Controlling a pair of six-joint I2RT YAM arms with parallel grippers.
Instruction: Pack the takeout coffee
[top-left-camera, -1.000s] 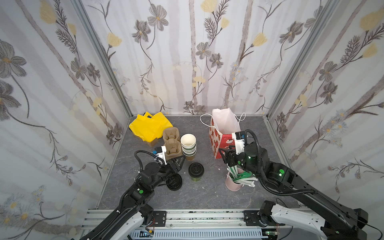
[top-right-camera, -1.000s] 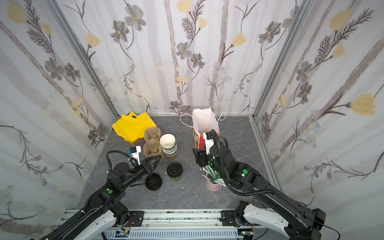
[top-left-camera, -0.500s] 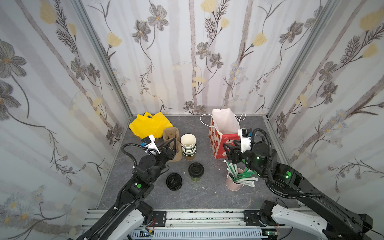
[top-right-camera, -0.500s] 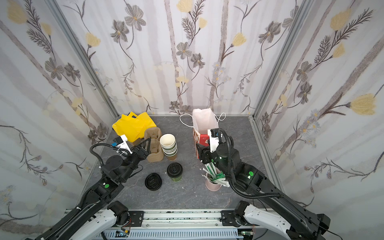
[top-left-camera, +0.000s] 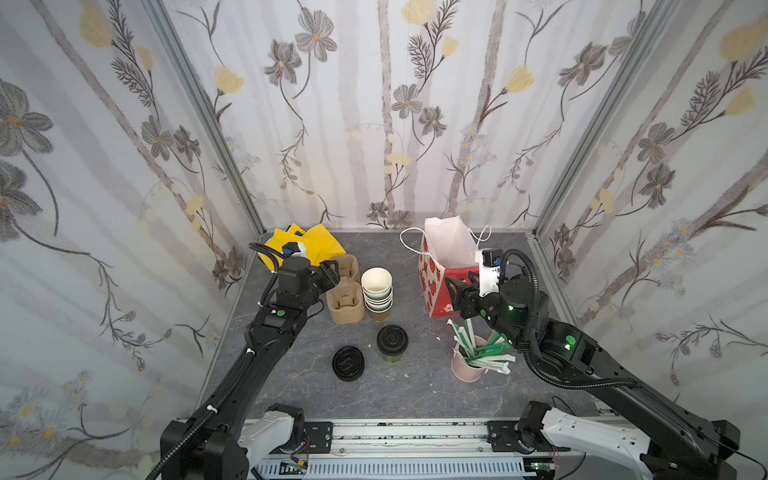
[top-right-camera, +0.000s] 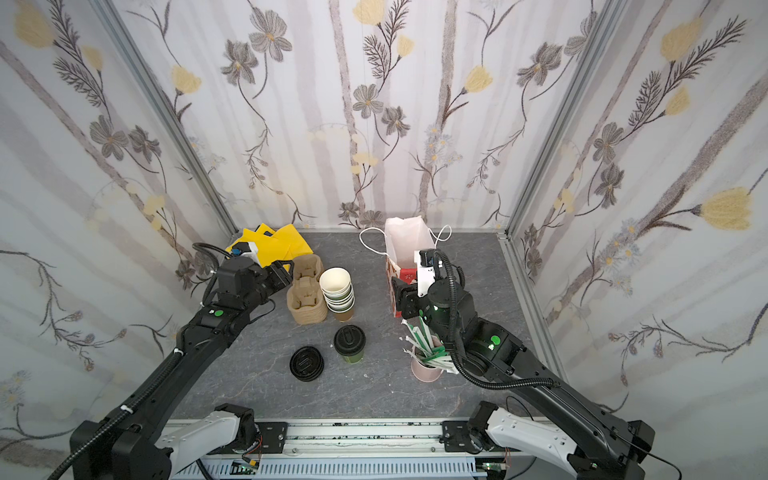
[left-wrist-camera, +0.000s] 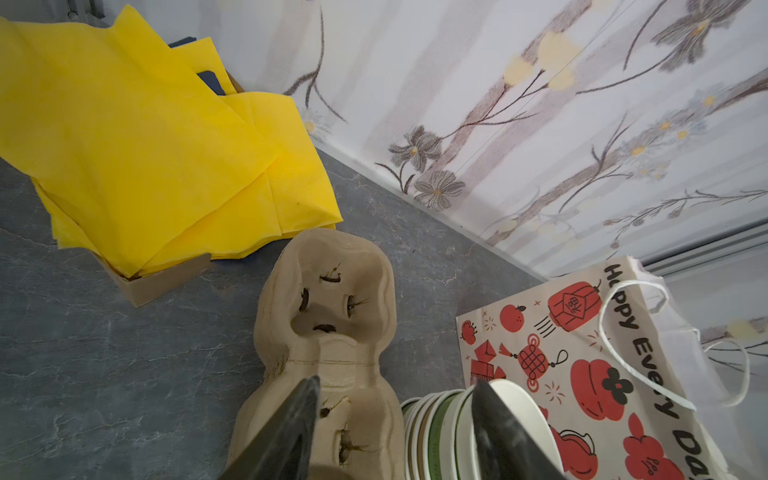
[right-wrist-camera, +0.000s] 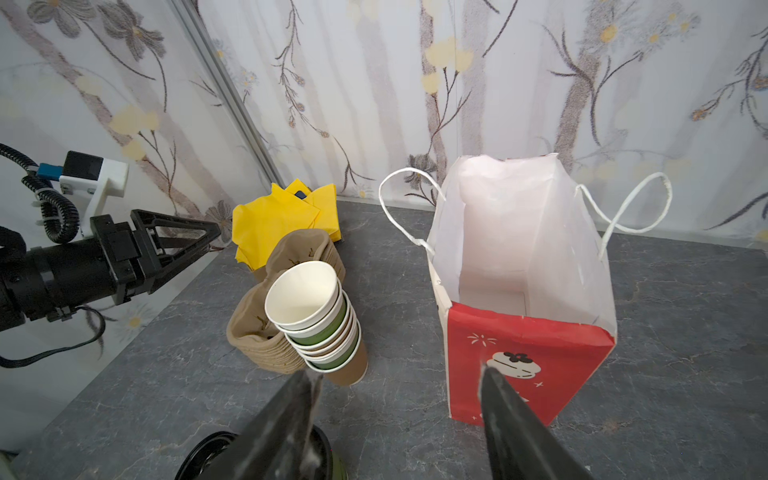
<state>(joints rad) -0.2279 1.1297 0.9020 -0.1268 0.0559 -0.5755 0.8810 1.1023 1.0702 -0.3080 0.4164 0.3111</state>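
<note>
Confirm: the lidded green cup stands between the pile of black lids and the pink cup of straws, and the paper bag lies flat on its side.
One part is wrong: the paper bag stands upright, mouth open, as the right wrist view shows. The lidded green cup does stand between the pile of black lids and the pink cup of straws.

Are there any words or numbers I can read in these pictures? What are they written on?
"HAPPY EVERY DA" on the side of the paper bag, cut off at the picture's edge.
A sign on the bag's red lantern drawing: too small to read.
Any marks on the black lids: too small to read.
</note>
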